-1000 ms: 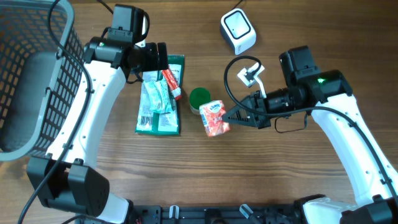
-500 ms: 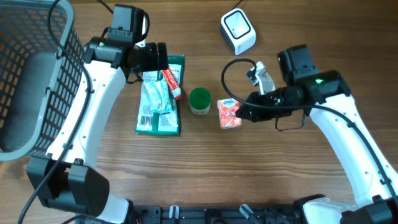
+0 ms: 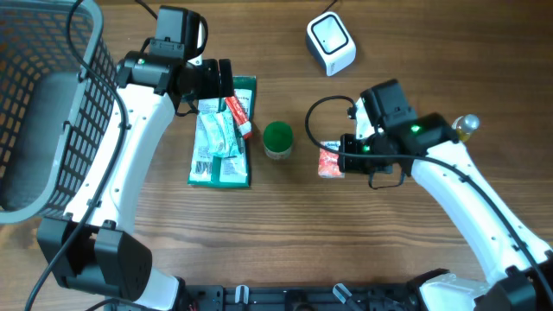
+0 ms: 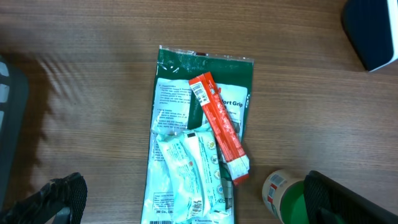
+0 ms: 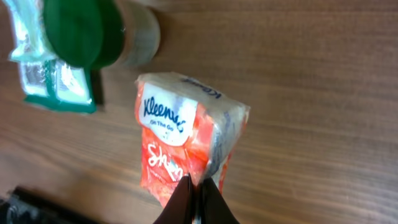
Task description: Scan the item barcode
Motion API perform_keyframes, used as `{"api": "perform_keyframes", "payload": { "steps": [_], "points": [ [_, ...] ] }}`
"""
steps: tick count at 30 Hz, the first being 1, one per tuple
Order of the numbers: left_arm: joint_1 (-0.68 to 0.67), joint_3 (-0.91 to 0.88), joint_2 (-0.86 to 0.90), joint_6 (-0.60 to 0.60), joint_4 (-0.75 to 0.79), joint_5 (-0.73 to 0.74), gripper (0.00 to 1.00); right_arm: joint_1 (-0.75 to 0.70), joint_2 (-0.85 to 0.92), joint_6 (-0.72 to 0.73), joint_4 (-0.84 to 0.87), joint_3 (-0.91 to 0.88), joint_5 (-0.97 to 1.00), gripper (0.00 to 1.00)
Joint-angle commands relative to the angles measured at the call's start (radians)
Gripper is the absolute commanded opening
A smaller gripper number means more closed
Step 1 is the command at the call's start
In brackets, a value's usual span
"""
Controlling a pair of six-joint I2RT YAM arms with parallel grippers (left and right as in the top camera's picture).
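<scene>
Tissue pack [image 5: 180, 152] moved right; wrist view reveals Kleenex label [image 5: 166, 114].

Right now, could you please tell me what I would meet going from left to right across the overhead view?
wire basket → green packet → green-lidded jar → Kleenex tissue pack

Overhead: you look straight down from high up, taking in the whole table [image 3: 285, 225].
Left wrist: you face down at the green packet [image 4: 202, 130], fairly close.
Right wrist: you sit very near the tissue pack [image 5: 186, 146], looking down.
Shared: the green-lidded jar [image 3: 277, 138] shows in all three views.
</scene>
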Motion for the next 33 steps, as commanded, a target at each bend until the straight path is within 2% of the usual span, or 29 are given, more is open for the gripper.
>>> {"api": "perform_keyframes", "payload": {
  "steps": [1,5,10,11,19,24,30,33],
  "points": [
    [0.004,0.003,0.010,-0.009,0.002,-0.012,1.00,0.004,-0.010,0.042,0.115,-0.105,0.035,0.04],
    [0.004,0.003,0.010,-0.009,0.002,-0.012,1.00,0.004,0.003,0.159,0.259,-0.208,0.124,0.05],
    [0.004,0.003,0.010,-0.009,0.002,-0.012,1.00,0.004,0.055,0.179,0.362,-0.267,0.153,0.07],
    [0.004,0.003,0.010,-0.010,0.002,-0.012,1.00,0.004,0.072,0.183,0.380,-0.274,0.154,0.10],
    [0.004,0.003,0.010,-0.009,0.002,-0.012,1.00,0.004,0.216,0.213,0.433,-0.274,0.184,0.17],
    [0.004,0.003,0.010,-0.010,0.002,-0.012,1.00,-0.005,0.211,0.265,0.433,-0.269,0.170,0.16],
    [0.004,0.003,0.010,-0.010,0.002,-0.012,1.00,-0.051,0.200,0.263,0.430,-0.262,0.110,0.25],
    [0.004,0.003,0.010,-0.010,0.002,-0.012,1.00,-0.063,0.191,0.253,0.428,-0.255,0.047,0.23]
  ]
}}
